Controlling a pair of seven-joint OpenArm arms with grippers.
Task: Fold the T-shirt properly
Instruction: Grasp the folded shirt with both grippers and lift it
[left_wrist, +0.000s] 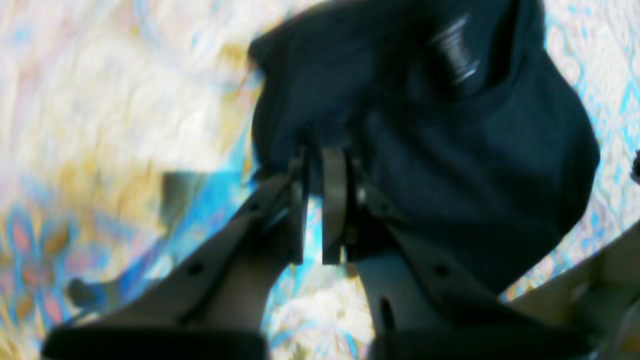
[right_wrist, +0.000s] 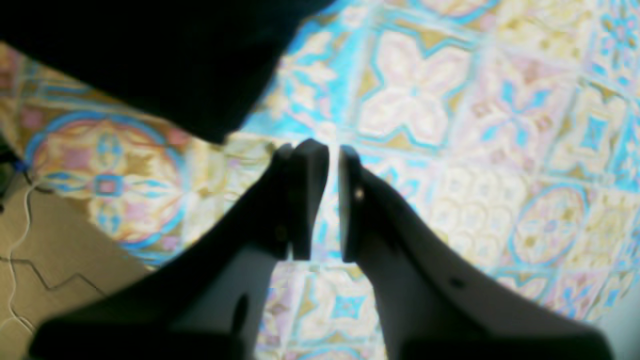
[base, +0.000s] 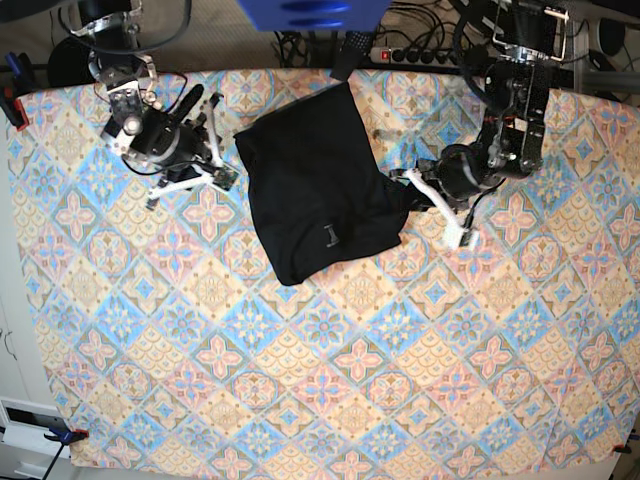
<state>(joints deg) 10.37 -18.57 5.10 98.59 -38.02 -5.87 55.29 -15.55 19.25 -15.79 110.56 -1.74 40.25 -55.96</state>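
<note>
The black T-shirt (base: 310, 185) lies bunched and partly folded on the patterned tablecloth (base: 330, 380) at the back middle, its pale tag mark (base: 330, 235) near the front edge. My left gripper (left_wrist: 317, 152) is shut just over the shirt's edge (left_wrist: 450, 165) and holds nothing; the picture is blurred. In the base view this gripper (base: 400, 192) is at the shirt's right side. My right gripper (right_wrist: 332, 150) has its fingers nearly together and holds nothing, above the tablecloth just off the shirt (right_wrist: 150, 60). In the base view it (base: 222, 150) is left of the shirt.
The tablecloth (right_wrist: 475, 125) covers the whole table. The table edge with floor and a white cable (right_wrist: 30, 235) shows beside my right gripper. A power strip and cables (base: 420, 55) lie beside the table at the front left. A blue object (base: 310, 12) hangs at the top.
</note>
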